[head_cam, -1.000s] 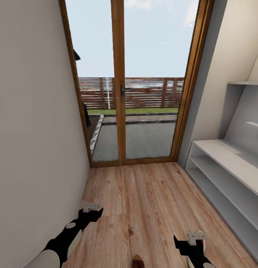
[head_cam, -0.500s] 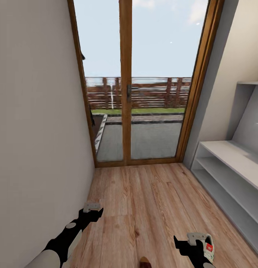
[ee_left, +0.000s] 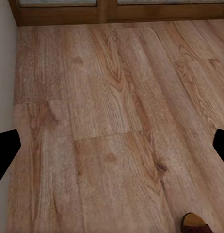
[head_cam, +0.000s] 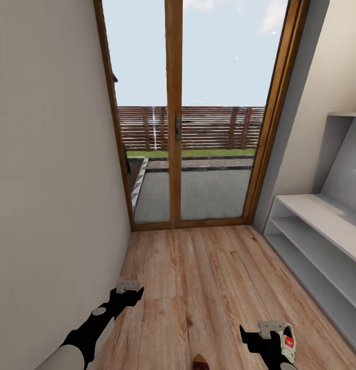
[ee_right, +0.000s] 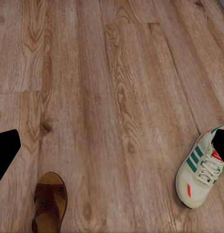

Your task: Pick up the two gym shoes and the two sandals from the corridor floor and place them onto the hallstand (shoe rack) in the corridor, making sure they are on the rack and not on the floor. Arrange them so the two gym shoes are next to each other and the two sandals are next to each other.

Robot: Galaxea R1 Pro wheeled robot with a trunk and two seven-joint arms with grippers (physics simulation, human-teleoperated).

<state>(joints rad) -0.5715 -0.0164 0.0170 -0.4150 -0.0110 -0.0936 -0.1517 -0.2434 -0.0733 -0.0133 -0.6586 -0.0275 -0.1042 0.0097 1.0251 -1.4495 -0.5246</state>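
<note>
Nothing is on the rack (head_cam: pixel 322 226) yet, as far as the head view shows: its bench top and both low shelves lie bare. The task looks barely begun.

One gym shoe (ee_right: pixel 201 167) lies on the floor (head_cam: pixel 209 277), toe toward the robot in the right wrist view. In the head view it sits at about 5 o'clock, partly behind the right pincer (head_cam: pixel 269 329). One sandal (ee_right: pixel 50 201) lies flat on the planks, well apart from the shoe; in the head view only its tip (head_cam: pixel 200 362) pokes in at 6 o'clock. The left wrist view catches the same brown tip (ee_left: pixel 197 224). The second shoe and second sandal are not to be seen here, so all four are likely still to be lifted.

Both pincers hang above the floor holding nothing. The right one's jaws stand wide apart, with bare planks between the dark fingers (ee_right: pixel 5 150). The left pincer (head_cam: pixel 127 284), at 7 o'clock, is likewise spread, fingers (ee_left: pixel 5 150) at the picture's edges.

Room to move: the corridor is narrow. A plain wall runs close along 9 o'clock, just beside the left arm. The rack lines the side from 3 to 4 o'clock. A glass door with a wood frame (head_cam: pixel 174 113) closes the far end at 12. The floor between is open, so the shoe is near the rack's low shelves.
</note>
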